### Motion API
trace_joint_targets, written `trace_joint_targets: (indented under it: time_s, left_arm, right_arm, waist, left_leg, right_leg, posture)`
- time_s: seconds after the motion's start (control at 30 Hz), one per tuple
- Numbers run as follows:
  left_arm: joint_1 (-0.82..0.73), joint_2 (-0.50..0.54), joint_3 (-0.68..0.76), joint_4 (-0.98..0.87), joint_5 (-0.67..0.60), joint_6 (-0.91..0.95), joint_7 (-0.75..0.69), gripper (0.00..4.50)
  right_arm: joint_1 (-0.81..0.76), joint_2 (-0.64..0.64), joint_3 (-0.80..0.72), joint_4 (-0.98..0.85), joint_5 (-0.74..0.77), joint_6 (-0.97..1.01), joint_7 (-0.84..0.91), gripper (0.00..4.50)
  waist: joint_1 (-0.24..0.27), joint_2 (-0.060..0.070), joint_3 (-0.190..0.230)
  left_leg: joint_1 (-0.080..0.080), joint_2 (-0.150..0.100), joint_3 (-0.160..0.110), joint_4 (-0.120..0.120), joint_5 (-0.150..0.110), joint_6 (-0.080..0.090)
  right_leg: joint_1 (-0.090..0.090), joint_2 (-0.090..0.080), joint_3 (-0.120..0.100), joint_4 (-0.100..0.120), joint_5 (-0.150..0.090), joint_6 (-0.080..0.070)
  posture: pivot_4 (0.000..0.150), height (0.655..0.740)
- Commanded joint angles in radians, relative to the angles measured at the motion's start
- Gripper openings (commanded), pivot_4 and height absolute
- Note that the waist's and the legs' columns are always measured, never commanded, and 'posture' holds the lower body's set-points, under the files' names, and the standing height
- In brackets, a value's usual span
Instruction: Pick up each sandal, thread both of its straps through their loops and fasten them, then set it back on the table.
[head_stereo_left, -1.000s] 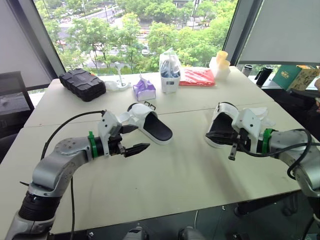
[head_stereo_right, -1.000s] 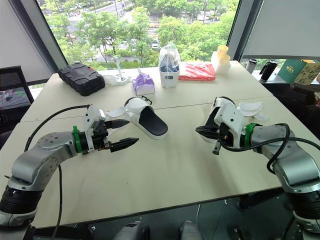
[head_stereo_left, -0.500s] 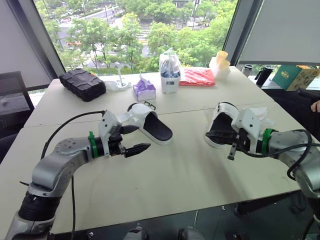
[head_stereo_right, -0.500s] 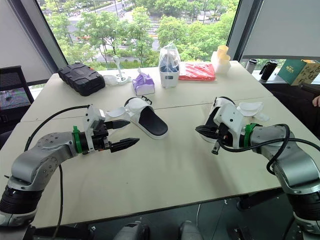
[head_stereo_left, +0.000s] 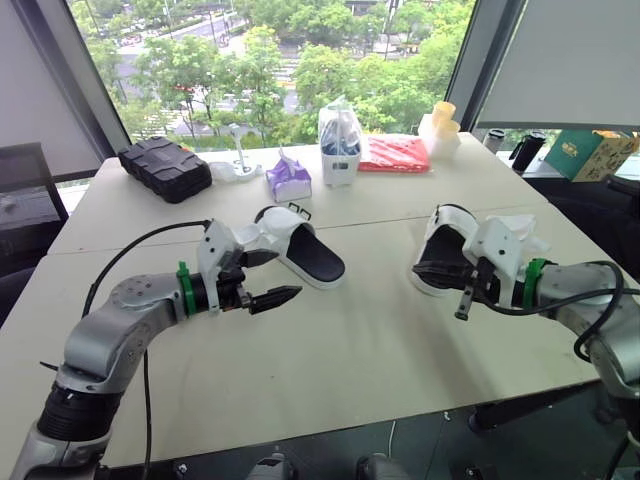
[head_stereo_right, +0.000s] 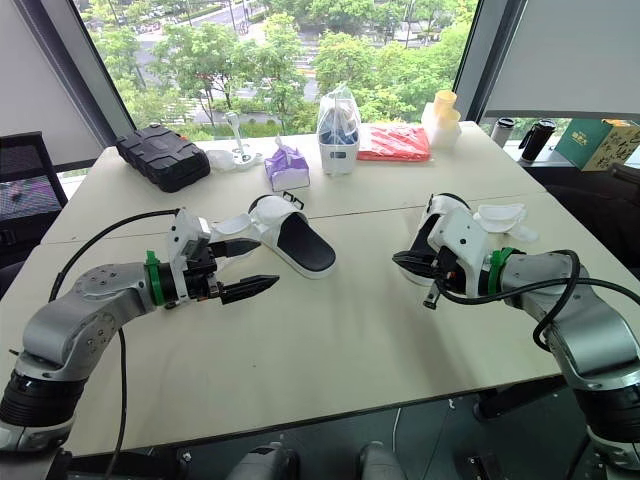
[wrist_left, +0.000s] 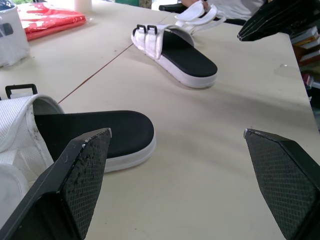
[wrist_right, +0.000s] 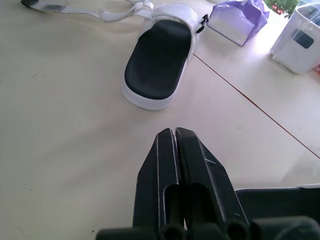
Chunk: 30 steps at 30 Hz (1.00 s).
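Two white sandals with black footbeds lie on the table. The left sandal (head_stereo_left: 306, 251) lies at the middle with its straps spread loose toward my left arm. My left gripper (head_stereo_left: 284, 276) hovers just in front of it, open and holding nothing; the sandal's heel (wrist_left: 100, 134) lies close ahead in the left wrist view. The right sandal (head_stereo_left: 443, 247) lies partly behind my right gripper (head_stereo_left: 421, 268), its white straps (head_stereo_left: 508, 222) unfastened. The right gripper is shut on nothing and points across the table toward the left sandal (wrist_right: 158, 65).
Along the far side stand a black case (head_stereo_left: 164, 168), a purple tissue pack (head_stereo_left: 288, 178), a white container with a bag (head_stereo_left: 340, 142), a red cloth (head_stereo_left: 395, 153) and stacked cups (head_stereo_left: 441, 130). A green box (head_stereo_left: 577, 152) sits off the right edge.
Both arms and both sandals hold their places. A hand at the far right edge has gone out of view.
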Motion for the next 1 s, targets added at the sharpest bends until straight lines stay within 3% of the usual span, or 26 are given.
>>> trace_joint_targets:
  time_s: [0.03, 0.27, 0.57, 0.87, 1.0]
  left_arm:
    - [-0.023, -0.005, 0.018, -0.022, -0.003, -0.016, 0.0, 4.5]
    - [-0.023, -0.02, 0.013, -0.024, 0.006, -0.021, 0.011, 4.5]
    - [-0.023, -0.029, 0.003, -0.031, 0.019, -0.026, 0.023, 4.5]
    - [-0.013, -0.038, 0.007, -0.047, 0.023, -0.021, 0.036, 4.5]
    - [-0.013, -0.039, 0.01, -0.05, 0.022, -0.02, 0.042, 4.5]
  right_arm:
    - [-0.055, 0.016, 0.025, 0.071, -0.129, -0.058, -0.1, 0.84]
    - [-0.187, 0.046, 0.206, 0.353, -0.519, -0.22, -0.345, 4.41]
    - [-0.453, 0.17, 0.381, 0.872, -0.821, -0.374, -0.57, 4.47]
    - [-0.738, 0.318, 0.513, 1.497, -0.987, -0.533, -0.813, 4.47]
    - [-0.797, 0.36, 0.516, 1.63, -1.002, -0.558, -0.901, 4.47]
  waist:
    - [0.0, 0.0, 0.0]
    - [-0.001, 0.0, 0.0]
    - [-0.01, 0.0, 0.0]
    - [-0.031, 0.0, 0.0]
    - [-0.033, 0.0, 0.0]
  left_leg:
    - [0.0, 0.0, 0.0, 0.0, 0.0, 0.0]
    - [0.0, 0.0, 0.001, 0.0, 0.0, -0.001]
    - [0.001, 0.0, 0.002, -0.001, 0.001, -0.001]
    - [0.001, -0.001, 0.002, -0.003, 0.003, -0.005]
    - [0.001, -0.001, 0.001, -0.004, 0.004, -0.006]
  right_leg:
    - [0.0, 0.0, 0.0, 0.0, 0.0, 0.0]
    - [0.0, 0.0, 0.0, 0.0, -0.001, -0.003]
    - [0.0, 0.001, 0.001, 0.0, -0.001, -0.001]
    - [-0.001, 0.001, 0.001, 0.0, 0.0, 0.0]
    - [-0.001, 0.001, 0.001, 0.001, 0.0, 0.0]
  posture:
    - [0.15, 0.74]
    - [0.15, 0.74]
    - [0.15, 0.74]
    - [0.15, 0.74]
    - [0.15, 0.74]
